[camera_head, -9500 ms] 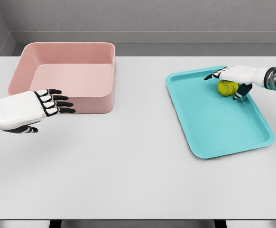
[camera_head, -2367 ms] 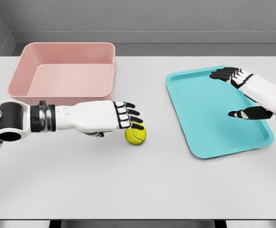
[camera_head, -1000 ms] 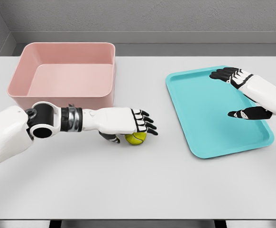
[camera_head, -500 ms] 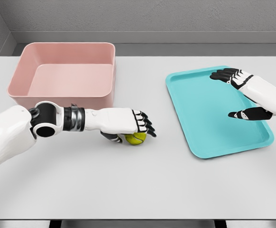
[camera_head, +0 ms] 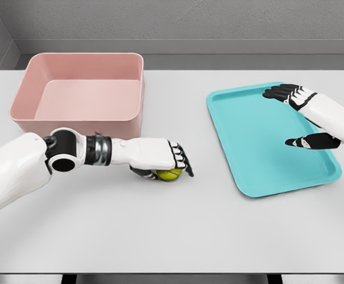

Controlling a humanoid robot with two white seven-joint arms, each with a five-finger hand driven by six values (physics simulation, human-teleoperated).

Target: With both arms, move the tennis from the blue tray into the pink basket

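The left robot hand (camera_head: 160, 157) covers most of the tennis ball (camera_head: 171, 174); the right forearm runs off the frame's right edge.

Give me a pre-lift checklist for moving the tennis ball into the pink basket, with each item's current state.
1. Left hand over the tennis ball: ok, fingers curl down around it.
2. Grip firm enough to lift: cannot tell, the contact under the palm is hidden.
3. Ball off the blue tray: ok, it sits on the white table.
4. Pink basket ready: ok, nothing lies in it.
5. Right hand out of the path: ok, it hovers open over the tray.
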